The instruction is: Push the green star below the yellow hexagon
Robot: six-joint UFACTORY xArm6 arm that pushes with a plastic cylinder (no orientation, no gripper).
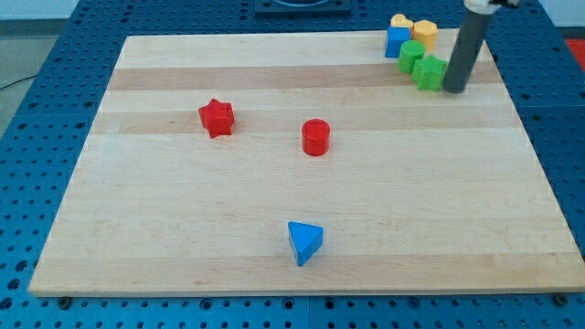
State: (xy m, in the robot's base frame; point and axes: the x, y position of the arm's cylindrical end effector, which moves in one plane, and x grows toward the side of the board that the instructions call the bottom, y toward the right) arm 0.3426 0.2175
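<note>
The green star (429, 72) lies near the view's top right corner of the wooden board (183, 228). The yellow hexagon (424, 32) sits above it near the board's top edge. Another green block (411, 54) lies between them, touching the star. My tip (453, 90) stands just to the right of the green star, touching or almost touching its right side. The rod rises from there out of the view's top.
A yellow block (400, 21) and a blue block (398, 41) sit left of the hexagon. A red star (217, 117) and a red cylinder (315, 137) lie mid-board. A blue triangle (304, 242) lies near the bottom edge.
</note>
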